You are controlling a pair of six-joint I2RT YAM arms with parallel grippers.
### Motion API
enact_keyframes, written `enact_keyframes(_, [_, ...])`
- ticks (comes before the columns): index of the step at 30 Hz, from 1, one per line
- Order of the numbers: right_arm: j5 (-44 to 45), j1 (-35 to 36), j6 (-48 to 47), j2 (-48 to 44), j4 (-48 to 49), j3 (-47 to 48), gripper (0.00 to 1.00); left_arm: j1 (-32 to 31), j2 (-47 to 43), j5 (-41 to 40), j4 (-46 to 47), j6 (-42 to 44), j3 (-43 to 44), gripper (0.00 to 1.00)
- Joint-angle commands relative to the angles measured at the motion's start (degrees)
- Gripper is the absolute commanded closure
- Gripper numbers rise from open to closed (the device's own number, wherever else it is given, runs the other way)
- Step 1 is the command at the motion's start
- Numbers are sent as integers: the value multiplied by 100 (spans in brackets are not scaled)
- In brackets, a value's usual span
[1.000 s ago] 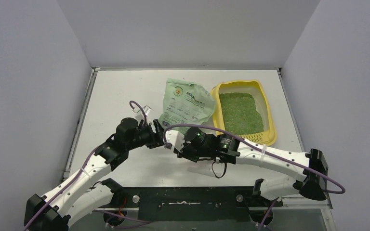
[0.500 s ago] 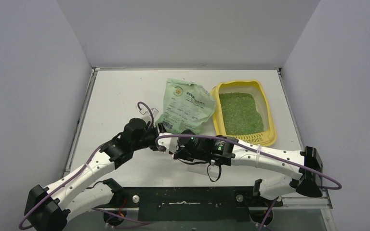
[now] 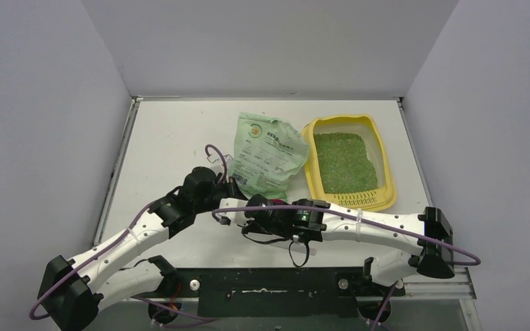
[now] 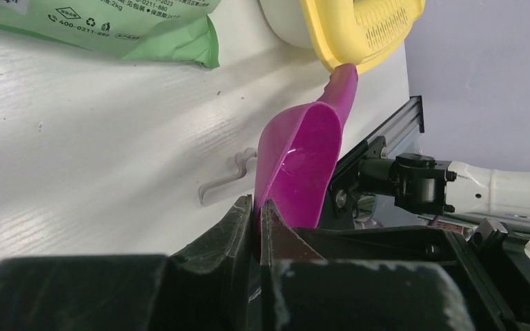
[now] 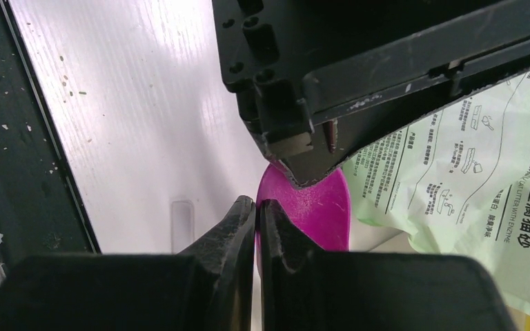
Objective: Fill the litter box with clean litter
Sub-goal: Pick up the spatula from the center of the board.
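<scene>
Far right on the table (image 3: 165,138): litter box (image 3: 359,201), yellow, long axis running near to far, slotted grille strip at its near end. Contents: clean litter (image 3: 344,162), green granules covering most of the floor, the layer looking shallow. Just left of the box: printed green bag (image 3: 266,155), lying flat, its right edge about touching the box rim. Near the bag's near-left corner, around mid-table: magenta scoop (image 4: 303,158), held off the surface, tapered end aimed toward the box's grille end, bowl showing no granules in my left wrist view. My left gripper (image 4: 259,207): fingers clamped on the scoop's bowl rim. My right gripper (image 5: 257,207): fingers pinched together on the scoop's opposite edge, facing my left one closely. Box bearing from both sets of fingers: far and to the right, well apart, bag corner between. Neither hand clearly nearer; my right arm is based on the box's side. Judgement: scoop mid-handover, box partly filled.
</scene>
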Motion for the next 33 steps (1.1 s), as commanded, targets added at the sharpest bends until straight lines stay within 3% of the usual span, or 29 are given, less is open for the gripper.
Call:
enact_keyframes(1, [436, 60, -21, -43, 248, 256, 99, -27, -37, 78, 236, 155, 179, 100])
enact_keyframes(3, [425, 68, 60, -88, 255, 244, 90, -27, -104, -5, 256, 202, 156, 100])
enact_keyframes(7, [396, 75, 594, -322, 340, 166, 54, -21, -243, -124, 260, 359, 136, 100])
enact_keyframes(11, [300, 58, 1040, -911, 578, -114, 40, 3, -397, -214, 275, 481, 100, 100])
enact_keyframes(15, [921, -87, 1532, -1818, 1182, -703, 19, 96, -539, -235, 310, 503, 36, 100])
enact_keyframes(19, [960, -836, 2247, -2461, 1302, -1100, 2, 243, -711, -240, 342, 472, -101, 100])
enact_keyframes(22, [769, -2010, 3246, -2455, 494, -865, 0, 391, -853, -201, 336, 468, -158, 100])
enact_keyframes(27, [-1486, -4465, 4277, -2200, -155, -636, 0, 617, -1078, -50, 296, 470, -183, 100])
enact_keyframes(30, [-1618, -5019, 5001, -2067, -527, -281, 0, 759, -1137, 133, 273, 443, -156, 100])
enact_keyframes(33, [-1483, -5035, 4677, -2231, -408, -339, 0, 936, -1163, 409, 403, 352, -159, 100])
